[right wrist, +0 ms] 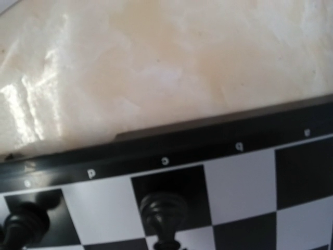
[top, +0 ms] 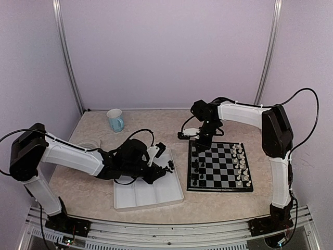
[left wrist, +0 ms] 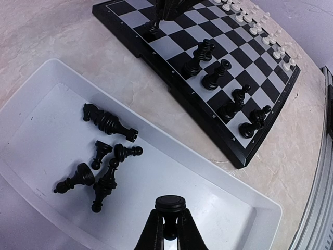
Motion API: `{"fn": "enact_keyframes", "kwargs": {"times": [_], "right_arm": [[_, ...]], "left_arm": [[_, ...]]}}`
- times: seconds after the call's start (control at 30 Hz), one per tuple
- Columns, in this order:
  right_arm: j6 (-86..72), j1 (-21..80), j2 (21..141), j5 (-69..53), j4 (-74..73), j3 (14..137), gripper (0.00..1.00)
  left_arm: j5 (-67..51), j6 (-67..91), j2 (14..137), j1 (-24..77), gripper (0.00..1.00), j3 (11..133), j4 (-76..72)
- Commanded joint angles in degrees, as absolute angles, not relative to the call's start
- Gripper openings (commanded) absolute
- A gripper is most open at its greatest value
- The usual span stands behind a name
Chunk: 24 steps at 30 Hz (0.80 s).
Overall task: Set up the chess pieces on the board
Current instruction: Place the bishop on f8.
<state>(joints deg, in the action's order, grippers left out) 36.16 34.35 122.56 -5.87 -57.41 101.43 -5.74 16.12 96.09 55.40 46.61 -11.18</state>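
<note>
Chess piece (left wrist: 170,203) in left end effector (left wrist: 170,221)

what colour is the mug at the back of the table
Light blue. The mug shows best in the top external view.

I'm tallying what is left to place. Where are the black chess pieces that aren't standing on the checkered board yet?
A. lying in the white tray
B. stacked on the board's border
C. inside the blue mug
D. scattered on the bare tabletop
A: several tiny black plastic chess pieces lie on their sides in the white rectangular compartment tray, and one more sits pinched between the left fingers above it.
</note>
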Motion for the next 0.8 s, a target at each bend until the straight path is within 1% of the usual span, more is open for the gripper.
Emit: {"fn": "enact_keyframes", "kwargs": {"times": [0.0,0.07,0.23,0.37,0.5,0.77], "right_arm": [[36.0,35.2,123.8,-5.9,-58.7,102.9,0.14],[35.9,35.3,123.9,-5.8,-58.6,103.0,0.15],[35.8,35.5,124.1,-5.6,-58.5,103.1,0.21],[35.6,35.6,124.0,-5.7,-58.3,103.2,0.22],[35.6,35.6,124.3,-6.0,-58.2,103.4,0.16],[35.5,35.5,126.0,-6.7,-58.5,105.5,0.12]], "left_arm": [[-5.5,16.1,96.8,55.0,0.01,45.8,-12.7],[-5.6,16.1,96.8,55.0,0.01,45.7,-12.8],[-5.5,16.3,96.8,55.0,0.01,45.4,-12.9],[-5.5,16.3,96.9,54.9,0.01,45.3,-13.0],[-5.6,16.3,97.0,54.9,0.01,45.4,-13.1],[-5.6,16.3,97.0,54.9,0.01,45.3,-12.8]]}}
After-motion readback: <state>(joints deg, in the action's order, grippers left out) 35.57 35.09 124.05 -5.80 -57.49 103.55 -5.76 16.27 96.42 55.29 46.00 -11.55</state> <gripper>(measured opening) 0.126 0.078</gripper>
